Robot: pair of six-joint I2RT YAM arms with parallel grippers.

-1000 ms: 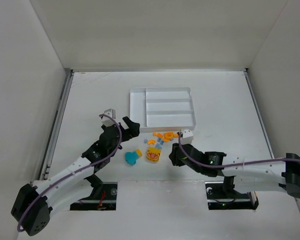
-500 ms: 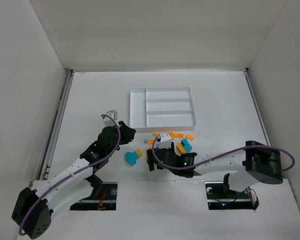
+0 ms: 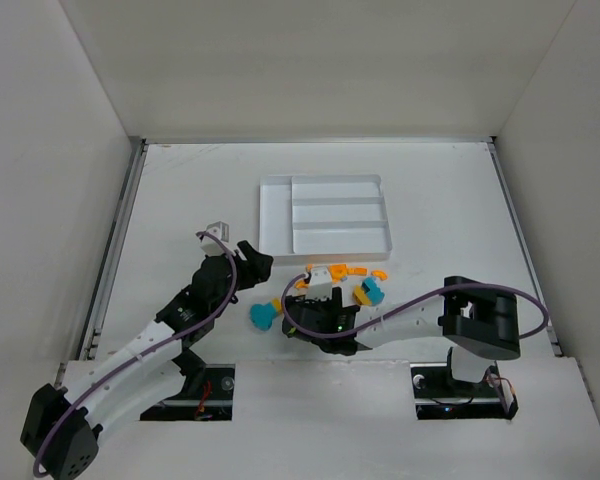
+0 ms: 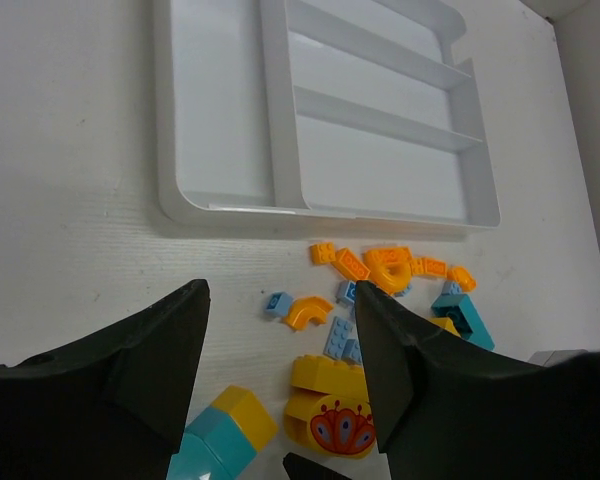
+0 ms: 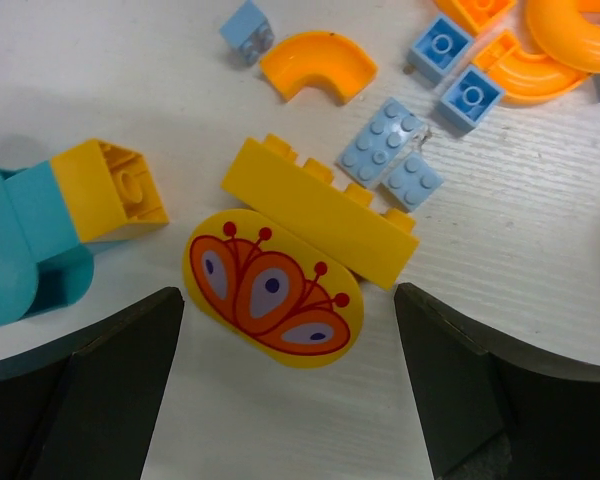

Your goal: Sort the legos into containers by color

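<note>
Since a second ago the right gripper (image 3: 310, 310) has swung left across the pile and spread its jaws, and it is now hanging over the yellow piece with the red mark (image 5: 275, 295). I am seeing its two fingers standing wide apart, one on each side of that piece, with a gap on both sides and nothing held. The left gripper (image 3: 255, 262) has barely shifted; it is hovering just left of the pile, and in its wrist view the jaws are standing apart with nothing between them.

The legos (image 3: 348, 272) are lying on the table (image 3: 450, 210) near the front edge of the white tray (image 4: 220, 100), outside its compartments. A long yellow brick (image 5: 320, 215) is touching the far side of the marked piece. A teal-and-yellow piece (image 5: 40, 230) is sitting just to its left. Two light blue plates (image 5: 390, 150) are resting against the long brick's far side, and an orange curved bit (image 5: 315, 65) is lying a little beyond them. A teal brick (image 3: 372, 291) is sitting at the right side of the pile, with small orange pieces strung along the tray side.
</note>
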